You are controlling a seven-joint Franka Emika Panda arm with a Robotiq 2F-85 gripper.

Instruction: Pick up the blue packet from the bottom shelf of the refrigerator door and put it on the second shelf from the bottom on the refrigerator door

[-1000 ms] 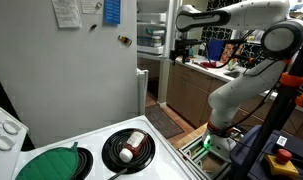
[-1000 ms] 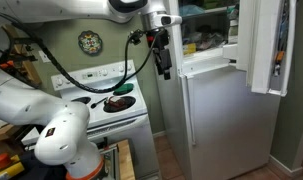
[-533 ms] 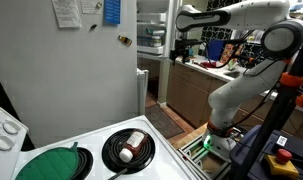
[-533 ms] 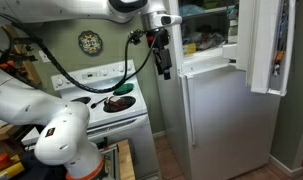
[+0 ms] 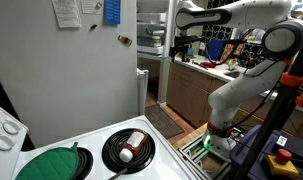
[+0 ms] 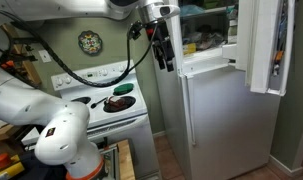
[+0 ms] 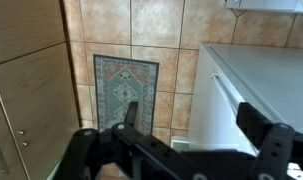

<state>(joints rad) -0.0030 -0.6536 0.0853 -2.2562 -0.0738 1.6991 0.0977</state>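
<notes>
Wide open on the pincer, gripping nothing, touching nothing. Up high, just beside the grey fridge edge. Open room below, over rug and tiles. Refrigerator door swung open, well apart; blue packet too small to see.

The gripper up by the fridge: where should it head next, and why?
Probably sideways, across the open compartment toward the refrigerator door. The gripper hangs at the refrigerator's opposite edge, far from the door's shelves. In the wrist view its fingers are spread with nothing between them, and only floor tiles and a rug lie below. The blue packet is too small to make out.
</notes>
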